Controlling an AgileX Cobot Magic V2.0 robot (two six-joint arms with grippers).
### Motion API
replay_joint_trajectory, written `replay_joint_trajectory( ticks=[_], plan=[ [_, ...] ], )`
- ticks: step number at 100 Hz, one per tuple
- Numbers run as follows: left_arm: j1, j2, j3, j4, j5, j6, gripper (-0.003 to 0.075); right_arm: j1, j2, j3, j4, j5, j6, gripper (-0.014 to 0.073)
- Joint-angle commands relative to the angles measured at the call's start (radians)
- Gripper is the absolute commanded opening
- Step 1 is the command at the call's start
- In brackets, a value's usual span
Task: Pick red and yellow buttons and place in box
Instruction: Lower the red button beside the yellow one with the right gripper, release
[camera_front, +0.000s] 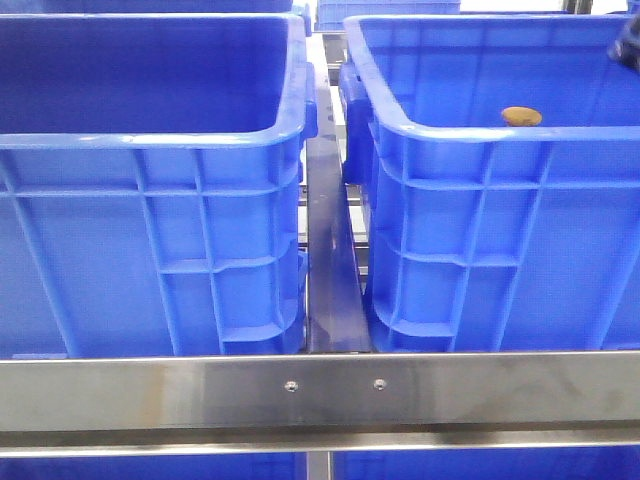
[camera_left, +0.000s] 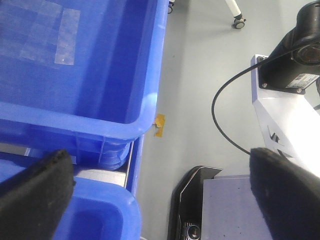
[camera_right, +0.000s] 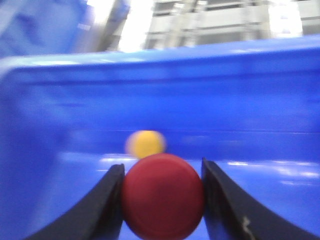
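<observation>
My right gripper (camera_right: 162, 167) is shut on the dark red button (camera_right: 163, 197), held by its edges between the two black fingers (camera_right: 107, 200). It is inside a blue crate (camera_right: 240, 100), well above the floor. The yellow-orange button (camera_right: 145, 144) lies on the crate floor beyond the red one, blurred. In the front view the yellow button (camera_front: 521, 116) lies in the right crate (camera_front: 470, 130); the red button is hidden there. My left gripper (camera_left: 162, 195) is open wide and empty, out past the crates' outer edge.
A second blue crate (camera_front: 150, 140) stands on the left, with a metal rail (camera_front: 330, 250) between the two. A steel bar (camera_front: 320, 390) crosses the front. In the left wrist view there are two crate rims (camera_left: 75, 120), grey floor, a black cable (camera_left: 225, 130) and a robot base.
</observation>
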Motion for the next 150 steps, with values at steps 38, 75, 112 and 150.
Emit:
replay_joint_trajectory(
  ticks=[38, 75, 112, 150],
  plan=[
    [0.001, -0.037, -0.031, -0.054, 0.032, -0.011, 0.0670, 0.052, 0.255, -0.197, 0.021, -0.167, -0.215, 0.0148],
    [0.001, -0.037, -0.031, -0.054, 0.030, -0.011, 0.0670, 0.053, 0.423, -0.297, 0.022, -0.183, -0.215, 0.0148],
    [0.001, -0.037, -0.031, -0.054, 0.030, -0.011, 0.0670, 0.053, 0.442, -0.302, 0.027, -0.188, -0.215, 0.0471],
    [0.001, -0.037, -0.031, -0.054, 0.030, -0.011, 0.0670, 0.052, 0.428, -0.302, 0.037, -0.156, -0.214, 0.0510]
  ],
)
